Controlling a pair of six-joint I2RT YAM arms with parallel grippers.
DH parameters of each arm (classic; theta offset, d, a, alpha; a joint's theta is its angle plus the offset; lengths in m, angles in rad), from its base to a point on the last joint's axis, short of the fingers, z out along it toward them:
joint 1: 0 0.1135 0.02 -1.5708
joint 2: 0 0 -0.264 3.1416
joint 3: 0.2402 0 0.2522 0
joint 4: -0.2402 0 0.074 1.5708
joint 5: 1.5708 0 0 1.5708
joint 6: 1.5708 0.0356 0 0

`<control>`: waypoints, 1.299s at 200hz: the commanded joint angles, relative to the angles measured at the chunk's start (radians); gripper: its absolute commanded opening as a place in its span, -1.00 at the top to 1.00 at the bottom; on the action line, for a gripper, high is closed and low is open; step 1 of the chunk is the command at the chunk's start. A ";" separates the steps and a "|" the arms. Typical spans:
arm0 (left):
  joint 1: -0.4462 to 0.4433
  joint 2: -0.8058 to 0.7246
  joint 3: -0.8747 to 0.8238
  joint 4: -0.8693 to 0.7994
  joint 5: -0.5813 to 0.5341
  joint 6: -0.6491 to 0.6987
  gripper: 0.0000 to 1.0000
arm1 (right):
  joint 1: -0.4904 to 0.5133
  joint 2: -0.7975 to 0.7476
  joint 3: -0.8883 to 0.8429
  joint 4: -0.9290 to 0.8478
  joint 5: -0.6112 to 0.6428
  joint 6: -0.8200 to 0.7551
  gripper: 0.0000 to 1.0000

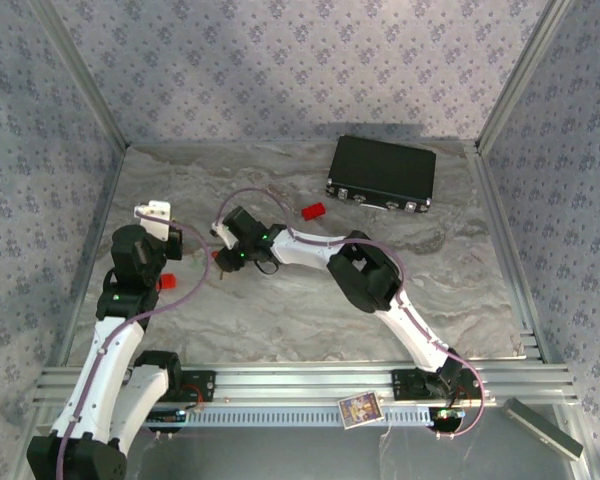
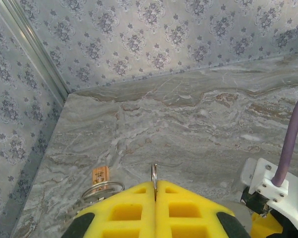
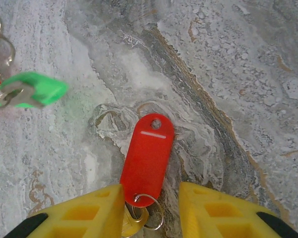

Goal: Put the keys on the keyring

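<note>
The keyring (image 2: 154,173) is seen edge-on as a thin silvery sliver standing upright at the bottom centre of the left wrist view. It is pinched in the left claw (image 2: 155,191), whose yellow pads are pressed together on it and hide most of the hoop. The red key (image 3: 146,151), with an oblong plastic head bearing a small hole and a white line, is laid flat on the marbled table (image 3: 248,74) at the lower centre of the right wrist view. It is flanked by the spread fingers of the right claw (image 3: 151,193), and its metal end is cut off by the bottom edge, while a small split ring is in view. The green key (image 3: 32,89) is blurred at the upper left there, so whether it rests or hangs cannot be told. A closed black case (image 1: 382,173) is set at the upper right of the top view, its contents concealed, with a red block (image 1: 313,211) near it.
</note>
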 commanded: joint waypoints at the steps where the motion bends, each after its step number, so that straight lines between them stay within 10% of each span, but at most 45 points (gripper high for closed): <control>1: 0.006 -0.023 -0.006 0.059 0.007 -0.010 1.00 | 0.003 0.042 0.024 -0.054 -0.029 -0.011 0.38; 132: 0.006 -0.033 -0.012 0.062 0.052 0.020 1.00 | -0.006 -0.212 -0.206 -0.092 -0.025 -0.064 1.00; 260: -0.026 0.006 0.070 0.048 0.692 0.086 1.00 | -0.066 -0.799 -0.810 -0.316 -0.151 -0.242 1.00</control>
